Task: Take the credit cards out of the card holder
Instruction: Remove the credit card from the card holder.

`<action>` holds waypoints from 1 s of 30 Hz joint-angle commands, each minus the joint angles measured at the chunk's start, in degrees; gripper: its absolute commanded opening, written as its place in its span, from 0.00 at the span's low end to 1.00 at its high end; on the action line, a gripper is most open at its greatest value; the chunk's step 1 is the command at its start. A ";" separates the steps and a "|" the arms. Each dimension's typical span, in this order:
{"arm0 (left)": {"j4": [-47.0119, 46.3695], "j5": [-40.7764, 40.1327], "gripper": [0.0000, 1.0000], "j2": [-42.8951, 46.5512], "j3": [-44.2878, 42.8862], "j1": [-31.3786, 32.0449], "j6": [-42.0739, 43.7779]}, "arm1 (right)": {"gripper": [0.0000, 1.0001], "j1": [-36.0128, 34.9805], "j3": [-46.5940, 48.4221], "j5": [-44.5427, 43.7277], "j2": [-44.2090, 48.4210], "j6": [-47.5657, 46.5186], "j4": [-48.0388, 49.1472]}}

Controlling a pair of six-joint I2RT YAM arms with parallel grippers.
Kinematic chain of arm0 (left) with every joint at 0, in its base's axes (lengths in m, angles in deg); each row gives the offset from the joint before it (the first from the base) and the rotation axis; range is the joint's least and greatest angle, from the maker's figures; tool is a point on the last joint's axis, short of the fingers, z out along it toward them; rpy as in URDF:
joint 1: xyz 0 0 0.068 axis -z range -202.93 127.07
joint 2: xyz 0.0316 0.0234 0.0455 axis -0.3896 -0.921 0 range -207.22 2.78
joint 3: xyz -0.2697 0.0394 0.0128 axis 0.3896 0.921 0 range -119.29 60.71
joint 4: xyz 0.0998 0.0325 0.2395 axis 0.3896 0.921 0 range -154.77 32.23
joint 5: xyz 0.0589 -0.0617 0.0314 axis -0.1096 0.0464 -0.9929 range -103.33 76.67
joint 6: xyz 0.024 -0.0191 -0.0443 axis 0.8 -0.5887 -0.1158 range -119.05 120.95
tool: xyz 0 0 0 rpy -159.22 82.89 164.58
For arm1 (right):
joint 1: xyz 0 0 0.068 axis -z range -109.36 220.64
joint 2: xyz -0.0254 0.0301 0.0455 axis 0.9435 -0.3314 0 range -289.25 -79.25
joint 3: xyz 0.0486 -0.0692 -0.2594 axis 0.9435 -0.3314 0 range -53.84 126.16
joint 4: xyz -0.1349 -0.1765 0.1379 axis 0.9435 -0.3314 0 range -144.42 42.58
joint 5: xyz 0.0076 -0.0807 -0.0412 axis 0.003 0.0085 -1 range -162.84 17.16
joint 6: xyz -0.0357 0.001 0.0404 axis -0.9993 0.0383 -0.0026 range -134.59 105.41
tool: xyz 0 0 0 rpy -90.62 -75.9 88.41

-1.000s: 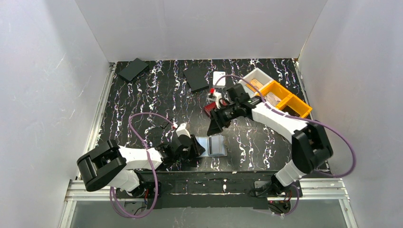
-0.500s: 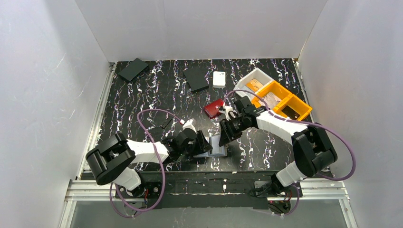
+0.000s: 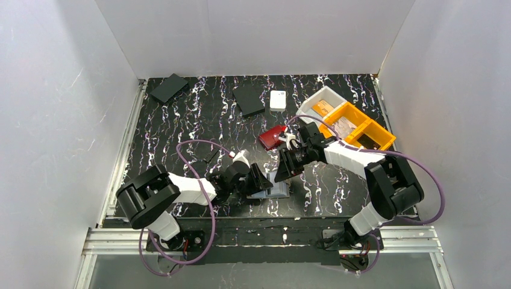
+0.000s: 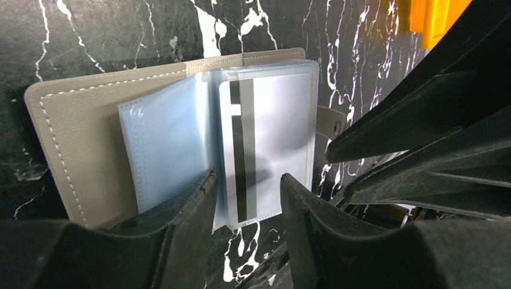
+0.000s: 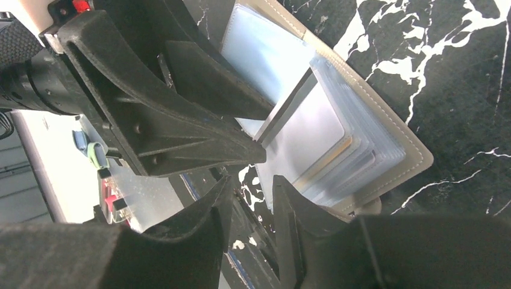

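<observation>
The step in hand looks like working a card out of its sleeve. The card holder (image 3: 276, 188) lies open and flat on the worktop (image 3: 199, 120) close to the near edge, between the two arms, with its clear sleeves fanned up. The left fingers (image 4: 193, 211) stand partly apart, straddling the lower edge of a sleeve that shows a pale credit card (image 4: 265, 132) with a dark stripe; nothing looks clamped. The right fingers (image 5: 211, 223) hover at the holder's tab side with a narrow gap between them and nothing in it. An orange edge (image 5: 330, 158) shows deeper in the stack. Next, I judge, one side must pin the holder while the other pinches a card edge alone, not the slippery plastic. The worktop is black with white veins and carries a dark red case (image 3: 272, 137), two flat black squares (image 3: 169, 88), a small white box (image 3: 278, 99) and yellow and white bins (image 3: 361, 129). Plain white walls (image 3: 60, 120) enclose it.
</observation>
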 commanded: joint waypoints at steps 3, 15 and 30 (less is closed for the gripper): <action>0.70 1.51 0.43 -2.43 1.92 -0.32 -0.75 | 0.39 0.35 -1.57 -2.06 -1.60 1.51 2.32; -1.50 2.10 0.43 -3.66 2.73 -0.77 -1.90 | 0.40 0.79 -2.35 -7.25 -0.95 0.57 1.28; -6.80 4.46 0.35 -6.56 3.86 -1.47 -3.24 | 0.29 0.79 -1.76 -2.97 -4.05 2.22 3.64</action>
